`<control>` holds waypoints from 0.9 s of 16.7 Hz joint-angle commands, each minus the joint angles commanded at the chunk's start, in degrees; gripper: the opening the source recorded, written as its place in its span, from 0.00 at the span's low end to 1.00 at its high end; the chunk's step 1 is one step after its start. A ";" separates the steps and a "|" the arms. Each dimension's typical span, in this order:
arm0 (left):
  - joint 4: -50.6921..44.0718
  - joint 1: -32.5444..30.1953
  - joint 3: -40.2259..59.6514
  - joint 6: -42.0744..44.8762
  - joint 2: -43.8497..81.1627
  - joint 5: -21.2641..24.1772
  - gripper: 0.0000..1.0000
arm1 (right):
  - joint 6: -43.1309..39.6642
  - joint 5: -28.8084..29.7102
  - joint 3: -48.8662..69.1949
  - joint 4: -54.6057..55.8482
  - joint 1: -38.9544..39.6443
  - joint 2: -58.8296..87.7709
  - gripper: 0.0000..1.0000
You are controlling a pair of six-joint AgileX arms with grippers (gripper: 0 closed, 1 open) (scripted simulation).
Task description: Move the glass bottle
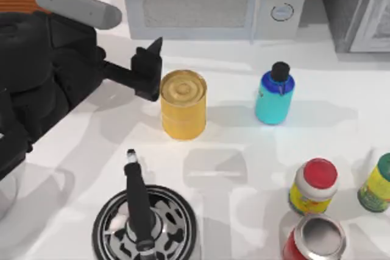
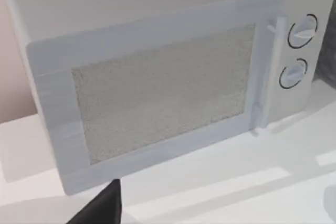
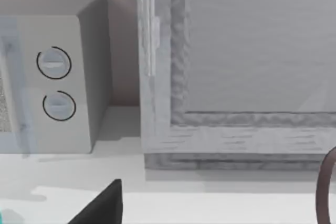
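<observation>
The white bench (image 1: 341, 120) carries a microwave (image 1: 213, 1) at the back. The left end effector (image 1: 149, 68) hovers beside the yellow can (image 1: 183, 105); its finger state cannot be determined. The glass bottle (image 1: 274, 94) stands upright, long axis vertical, cap up, past the can toward the bench's right; the left arm appears nearer.

Yellow can (image 1: 183, 104) stands upright before the microwave (image 1: 210, 1).

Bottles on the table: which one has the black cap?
The glass bottle, teal with a blue shoulder, standing right of the yellow can. The red-capped bottle and the green bottle stand nearer the front right.
</observation>
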 joint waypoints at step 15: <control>8.28 -15.91 15.65 0.59 38.82 2.93 1.00 | 0.00 0.00 0.00 0.00 0.00 0.00 1.00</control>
